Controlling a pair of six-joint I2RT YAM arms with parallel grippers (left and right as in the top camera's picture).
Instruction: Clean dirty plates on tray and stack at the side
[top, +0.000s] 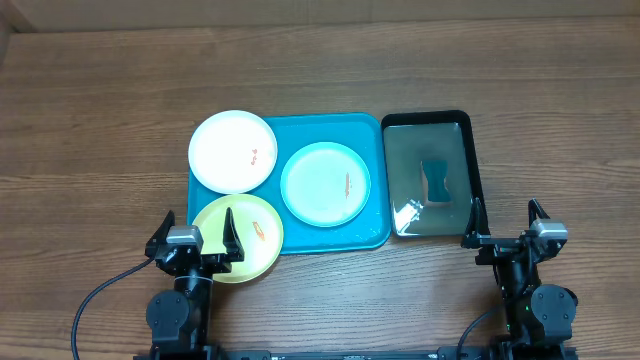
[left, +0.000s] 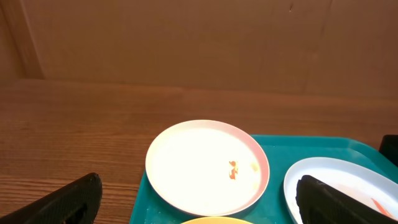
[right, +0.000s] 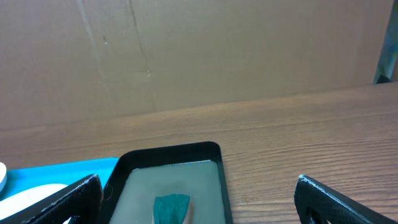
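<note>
On the bench (top: 100, 100), the blue tray (top: 365, 235) carries 3 plates. The white plate (top: 232, 151) overhangs its far-left corner, the cyan plate (top: 325, 183) lies inside, and the yellow-green plate (top: 260, 248) overhangs its near-left corner. The left end effector (top: 197, 228) and right end effector (top: 505, 215) both gape wide, empty. A sponge (top: 437, 182) lies in the black tray (top: 425, 122).

Left gripper (top: 198, 218): black, with two tapered fingers (top: 230, 232) and a small grey block (top: 184, 236) on top.
Right gripper (top: 505, 210): same black build, same grey block.
Joints (top: 168, 312): round black housings, bottom of the frame.
Cables (top: 95, 300): thin, black, curved.
</note>
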